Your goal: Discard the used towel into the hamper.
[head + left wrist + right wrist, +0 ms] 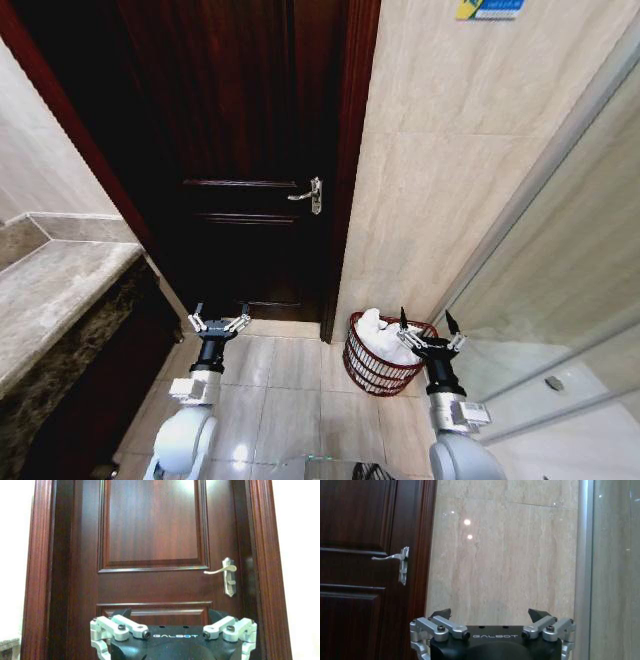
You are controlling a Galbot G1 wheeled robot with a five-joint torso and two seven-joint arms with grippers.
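Observation:
The hamper (368, 368), a small round reddish-brown wire basket, stands on the floor against the tiled wall, right of the door. A white towel (381, 334) lies bunched inside it, rising above the rim. My right gripper (427, 326) is open and empty, held up just right of the hamper's rim; its dark fingertips (441, 613) point at the wall in the right wrist view. Facing the door over the floor tiles to the left, my left gripper (219, 313) is open and holds nothing.
A dark wooden door (250, 150) with a metal lever handle (309, 195) is shut straight ahead. A stone counter (50, 290) runs along the left. A glass partition with a metal frame (560, 300) closes the right side. Pale floor tiles (290, 395) lie between.

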